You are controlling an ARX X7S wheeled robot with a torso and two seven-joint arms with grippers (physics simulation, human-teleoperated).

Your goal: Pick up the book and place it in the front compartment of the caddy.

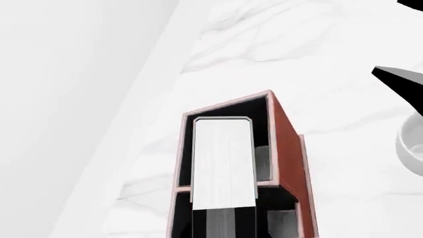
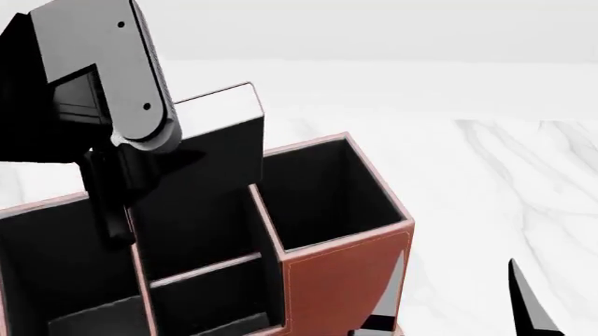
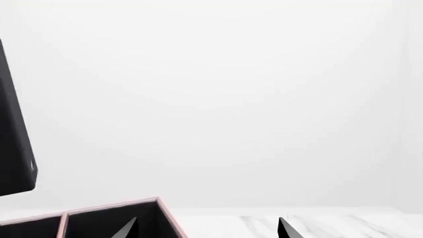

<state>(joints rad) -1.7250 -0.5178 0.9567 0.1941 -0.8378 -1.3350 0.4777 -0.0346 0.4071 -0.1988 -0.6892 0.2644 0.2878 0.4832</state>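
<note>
The black book stands upright with its white page edge on top. My left gripper is shut on it, one finger lying against the cover. The book's lower part is down inside the red-brown caddy, in the narrow black-lined middle pocket behind the thin cross divider; I take this pocket for the back compartment. Whether the book touches the bottom is hidden. My right gripper hangs open beside the caddy's near right corner, holding nothing, and its fingertips also show low in the right wrist view.
The caddy's tall square end pocket lies right of the book and a wide pocket left of it. A white mug stands on the marble table beside the caddy. The table's edge runs close behind the caddy.
</note>
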